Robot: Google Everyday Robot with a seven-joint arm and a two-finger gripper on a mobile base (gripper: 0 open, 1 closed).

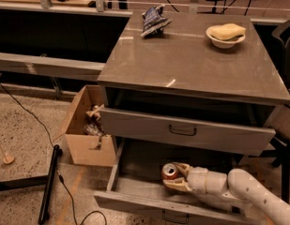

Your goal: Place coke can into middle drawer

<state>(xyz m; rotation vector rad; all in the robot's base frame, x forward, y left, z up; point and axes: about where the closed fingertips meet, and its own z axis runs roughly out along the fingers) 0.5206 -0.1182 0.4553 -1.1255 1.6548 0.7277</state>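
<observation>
The coke can (170,171), red with a silver top, stands upright inside the open middle drawer (135,185), near its middle. The drawer is pulled well out and shows its grey floor, side walls and a small dark handle (175,216) on its front. My gripper (176,177) reaches in from the lower right on a white arm (243,191). Its tan fingers (178,186) are open around the can's sides. The can's base is low in the drawer, and I cannot tell whether it touches the floor.
Above the open drawer, another grey drawer (182,130) sticks out a little. On the cabinet top lie a dark blue snack bag (154,20) and a white bowl (225,34). An open cardboard box (86,125) and a black pole (48,184) are on the floor at the left.
</observation>
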